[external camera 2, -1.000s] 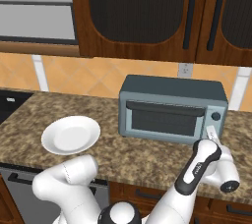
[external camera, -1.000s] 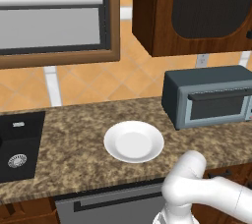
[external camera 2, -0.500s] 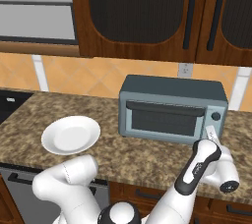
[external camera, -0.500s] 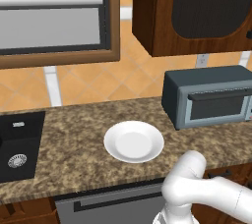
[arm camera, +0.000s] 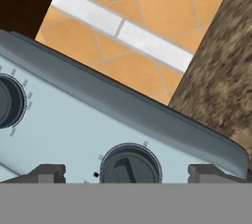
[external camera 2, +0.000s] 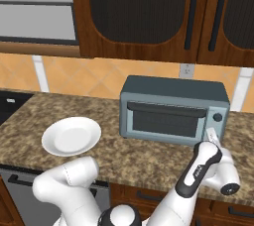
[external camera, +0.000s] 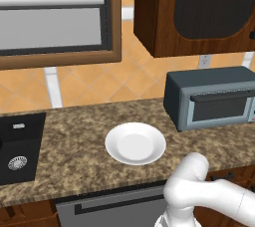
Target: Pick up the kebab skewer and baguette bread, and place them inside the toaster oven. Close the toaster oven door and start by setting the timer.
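Gripper at the toaster oven's dial panel

The gripper stands wide open, holding nothing, straddling a dial on the toaster oven, door closed, right of the white plate.

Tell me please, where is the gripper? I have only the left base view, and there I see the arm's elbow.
Observer: The gripper is at the right end of the toaster oven, facing its control panel.
Operator: Are its jaws open or shut?
Observer: Wide open, with one fingertip on each side of a round knob and clear of it.
Operator: Is that the only dial?
Observer: No, a second knob sits further along the panel.
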